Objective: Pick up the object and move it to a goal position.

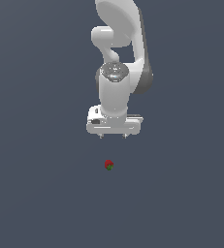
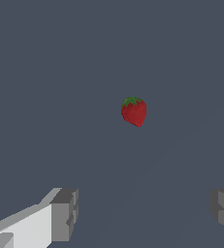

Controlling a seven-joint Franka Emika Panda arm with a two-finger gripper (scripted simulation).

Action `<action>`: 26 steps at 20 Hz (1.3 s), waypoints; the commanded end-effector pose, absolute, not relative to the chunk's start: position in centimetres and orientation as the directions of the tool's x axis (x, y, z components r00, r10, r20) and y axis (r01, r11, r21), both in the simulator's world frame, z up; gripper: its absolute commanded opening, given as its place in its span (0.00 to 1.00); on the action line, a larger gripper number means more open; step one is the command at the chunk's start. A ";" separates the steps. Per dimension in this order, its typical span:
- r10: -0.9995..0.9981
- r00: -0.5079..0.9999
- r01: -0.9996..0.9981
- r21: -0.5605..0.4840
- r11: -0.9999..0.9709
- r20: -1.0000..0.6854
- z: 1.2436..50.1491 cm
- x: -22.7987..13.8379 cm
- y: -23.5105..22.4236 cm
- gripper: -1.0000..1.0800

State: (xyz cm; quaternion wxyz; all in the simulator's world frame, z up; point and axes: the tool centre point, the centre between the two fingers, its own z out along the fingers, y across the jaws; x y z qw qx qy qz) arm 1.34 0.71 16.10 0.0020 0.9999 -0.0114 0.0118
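Observation:
The object is a tiny red strawberry-like thing with a green patch, lying on the dark grey floor. It shows larger in the wrist view, red with a green top. My white gripper hangs above it, apart from it, with its two short fingertips pointing down. In the wrist view the gripper is open and empty: its two grey fingers stand wide apart at the frame's edges, and the strawberry lies beyond the gap between them.
The floor is a plain dark grey surface on all sides. The white arm rises behind the gripper at the top of the exterior view.

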 end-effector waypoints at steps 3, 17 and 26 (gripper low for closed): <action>-0.016 1.000 -0.016 0.004 -1.000 0.026 16.2 1.4 1.0 0.96; 0.040 0.998 0.039 0.010 -0.999 0.049 17.0 2.5 3.5 0.96; -0.054 0.998 -0.054 0.000 -0.999 0.033 14.1 4.9 2.1 0.96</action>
